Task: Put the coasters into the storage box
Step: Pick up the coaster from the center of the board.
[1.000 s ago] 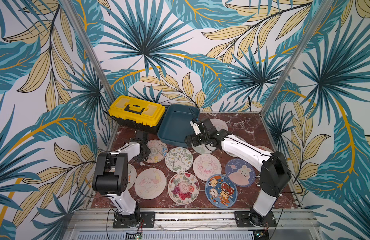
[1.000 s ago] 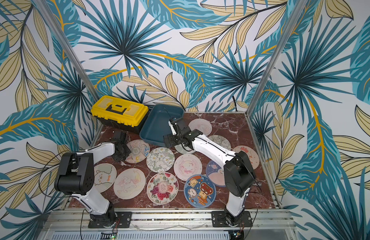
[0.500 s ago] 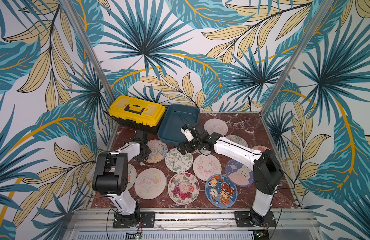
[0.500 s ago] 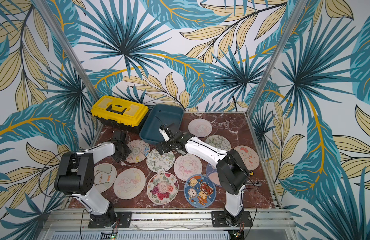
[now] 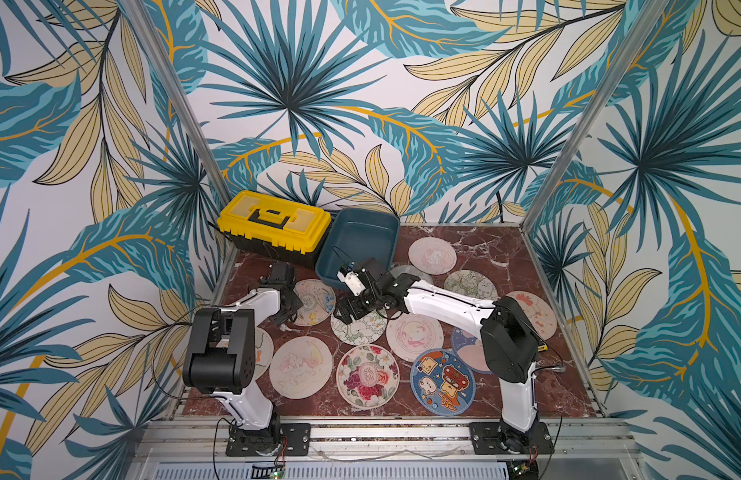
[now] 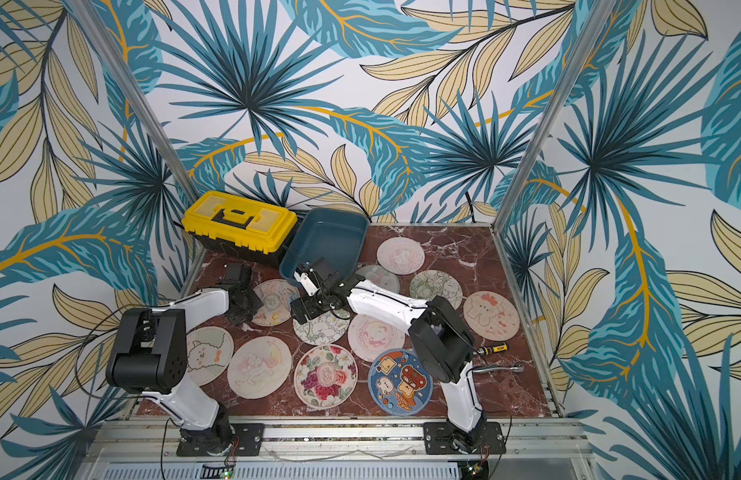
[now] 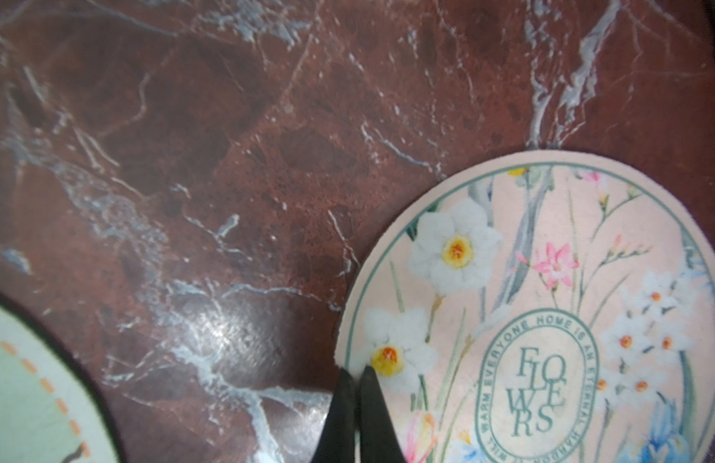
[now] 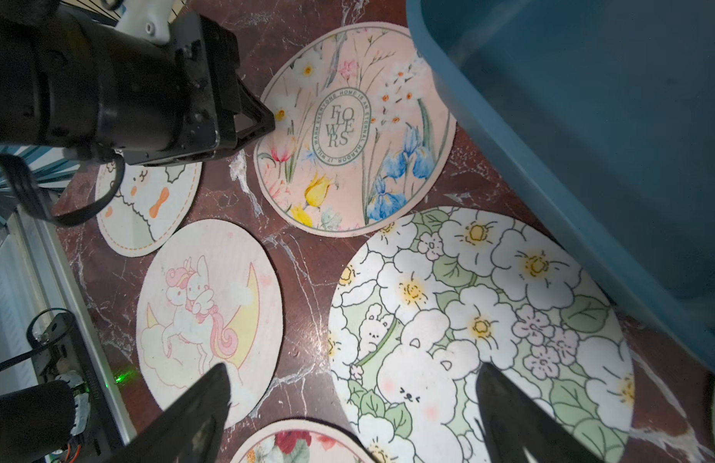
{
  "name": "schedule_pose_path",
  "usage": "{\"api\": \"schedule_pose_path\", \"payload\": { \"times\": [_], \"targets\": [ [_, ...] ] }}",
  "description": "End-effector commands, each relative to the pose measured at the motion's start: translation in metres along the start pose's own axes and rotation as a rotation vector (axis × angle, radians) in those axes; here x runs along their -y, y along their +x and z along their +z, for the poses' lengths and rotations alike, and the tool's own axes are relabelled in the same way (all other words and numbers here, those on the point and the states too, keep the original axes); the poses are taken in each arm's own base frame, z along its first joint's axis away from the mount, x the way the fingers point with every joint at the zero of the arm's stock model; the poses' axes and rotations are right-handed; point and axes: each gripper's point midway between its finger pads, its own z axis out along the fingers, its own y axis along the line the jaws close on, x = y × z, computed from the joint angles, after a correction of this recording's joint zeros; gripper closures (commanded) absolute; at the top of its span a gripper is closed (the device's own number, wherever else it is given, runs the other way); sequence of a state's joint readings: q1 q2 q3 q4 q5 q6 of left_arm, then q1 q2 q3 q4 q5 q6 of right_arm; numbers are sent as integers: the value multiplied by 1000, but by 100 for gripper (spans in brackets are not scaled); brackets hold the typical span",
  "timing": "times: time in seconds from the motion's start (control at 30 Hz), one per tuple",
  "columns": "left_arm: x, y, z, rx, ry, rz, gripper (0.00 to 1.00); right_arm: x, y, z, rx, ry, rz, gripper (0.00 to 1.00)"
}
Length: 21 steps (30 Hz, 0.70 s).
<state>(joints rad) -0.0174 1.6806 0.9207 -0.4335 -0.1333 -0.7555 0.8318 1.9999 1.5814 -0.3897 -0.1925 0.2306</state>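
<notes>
Several round printed coasters lie flat on the red marble table. The teal storage box stands at the back, and nothing shows inside it. My left gripper has its fingertips shut together on the rim of the pink "Flowers" coaster, which still lies flat. My right gripper hangs open just in front of the box's near wall. It is over the edge of the white-flower bunny coaster, with nothing between its fingers.
A yellow-lidded black toolbox stands left of the box. A unicorn coaster and a blue cartoon coaster lie towards the front. A small screwdriver and a metal wrench lie at the right, behind the right arm.
The right arm has swung left and forward from beside the box to above the bunny coaster, its jaws staying open. The left fingers have closed at the Flowers coaster's rim.
</notes>
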Motion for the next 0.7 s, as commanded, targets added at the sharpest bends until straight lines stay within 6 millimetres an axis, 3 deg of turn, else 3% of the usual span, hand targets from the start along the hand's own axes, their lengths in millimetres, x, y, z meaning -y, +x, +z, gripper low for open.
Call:
{"api": "schedule_pose_path", "payload": {
  "times": [0.0, 0.33, 0.67],
  "targets": [
    [3, 15, -1, -52, 47, 4, 100, -3, -9, -1, 24, -7, 0, 5],
    [19, 3, -48, 17, 176, 8, 100, -5, -10, -2, 25, 8, -64, 6],
    [40, 2, -97, 43, 298, 71, 100, -32, -28, 4, 67, -61, -163, 10]
  ]
}}
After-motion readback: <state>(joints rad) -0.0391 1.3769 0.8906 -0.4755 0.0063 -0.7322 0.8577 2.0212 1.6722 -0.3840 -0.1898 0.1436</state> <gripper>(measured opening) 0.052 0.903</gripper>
